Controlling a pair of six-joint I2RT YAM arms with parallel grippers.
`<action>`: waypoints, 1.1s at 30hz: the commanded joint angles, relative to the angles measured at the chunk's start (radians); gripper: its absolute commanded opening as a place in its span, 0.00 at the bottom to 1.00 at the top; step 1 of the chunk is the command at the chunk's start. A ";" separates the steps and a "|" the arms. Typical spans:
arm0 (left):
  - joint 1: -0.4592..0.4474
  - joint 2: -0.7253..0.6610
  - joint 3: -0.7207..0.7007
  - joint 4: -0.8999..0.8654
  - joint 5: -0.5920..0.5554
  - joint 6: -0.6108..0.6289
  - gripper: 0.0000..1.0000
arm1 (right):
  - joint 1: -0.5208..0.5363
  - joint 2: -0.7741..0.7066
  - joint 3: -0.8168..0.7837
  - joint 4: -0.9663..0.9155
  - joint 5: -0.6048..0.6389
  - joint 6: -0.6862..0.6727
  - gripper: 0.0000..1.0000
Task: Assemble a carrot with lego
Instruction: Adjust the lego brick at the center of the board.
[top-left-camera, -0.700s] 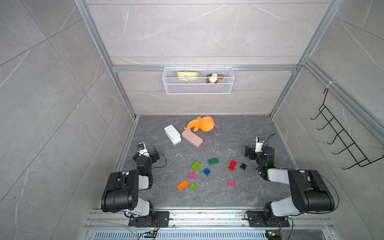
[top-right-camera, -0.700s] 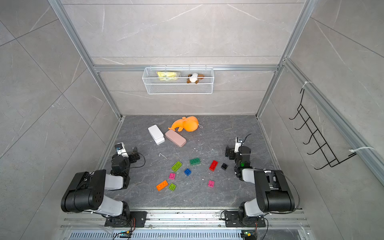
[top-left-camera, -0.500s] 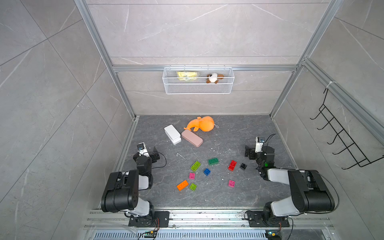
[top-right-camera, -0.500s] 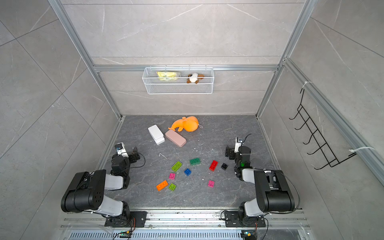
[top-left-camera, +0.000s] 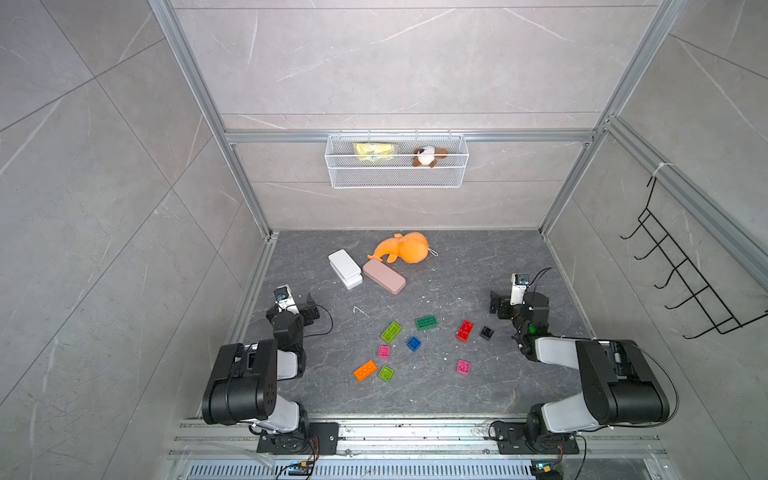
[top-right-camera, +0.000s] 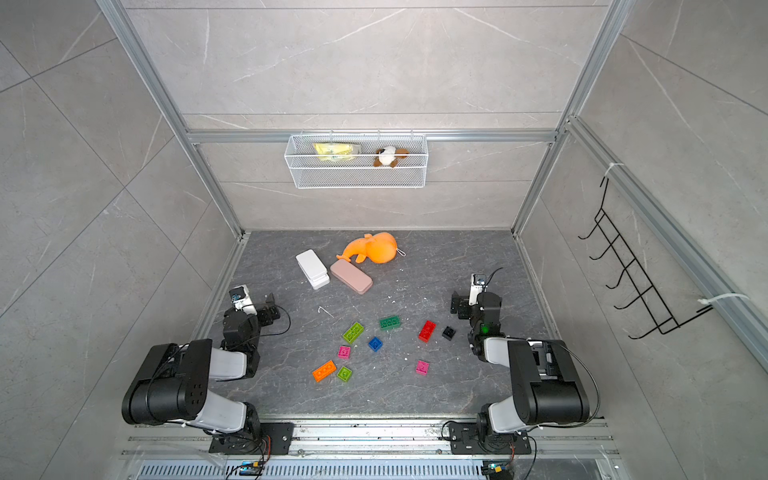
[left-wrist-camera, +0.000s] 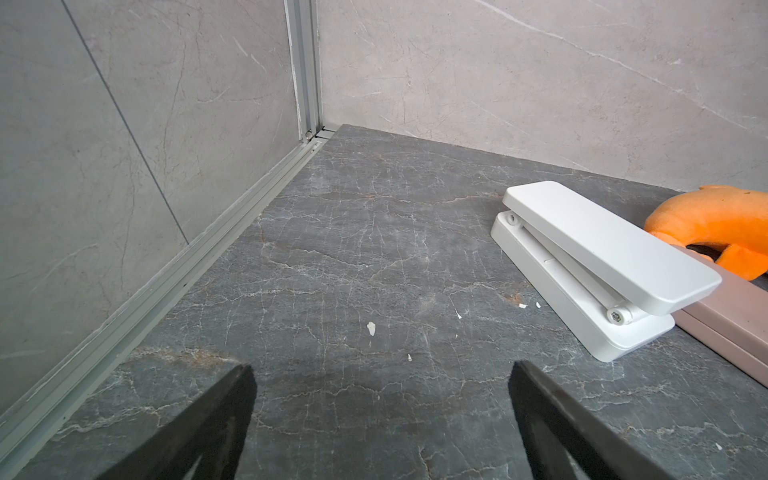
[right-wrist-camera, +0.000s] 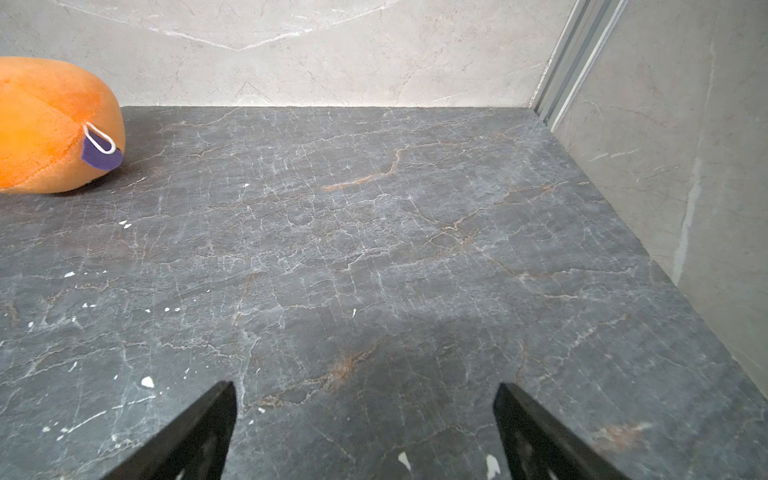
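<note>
The lego lies loose and apart on the dark floor in both top views: a lime green brick (top-left-camera: 391, 331), dark green (top-left-camera: 426, 323), red (top-left-camera: 465, 331), black (top-left-camera: 486, 332), blue (top-left-camera: 414, 343), orange (top-left-camera: 365, 370), a small lime one (top-right-camera: 344, 373) and two pink ones (top-left-camera: 384, 351) (top-left-camera: 463, 367). No carrot is in view. My left gripper (top-left-camera: 311, 306) (left-wrist-camera: 381, 365) rests low at the left, open and empty, left of the bricks. At the right my right gripper (top-left-camera: 495, 303) (right-wrist-camera: 365, 385) also stands open over bare floor, behind the black brick.
A white case (top-left-camera: 345, 268), a pink case (top-left-camera: 383, 276) and an orange plush toy (top-left-camera: 405, 247) lie at the back of the floor. A wire basket (top-left-camera: 397, 178) hangs on the back wall. A black hook rack (top-left-camera: 681, 286) is on the right wall.
</note>
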 joint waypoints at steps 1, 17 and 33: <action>0.005 -0.056 0.026 -0.031 -0.031 -0.031 0.98 | 0.004 -0.025 -0.008 -0.001 0.047 0.031 1.00; -0.210 -0.383 0.357 -0.828 0.250 -0.581 0.90 | 0.145 -0.473 0.308 -0.821 -0.198 0.175 0.97; -0.426 -0.316 0.488 -1.295 0.218 -0.387 0.91 | 0.860 -0.021 0.466 -1.029 -0.063 0.162 0.95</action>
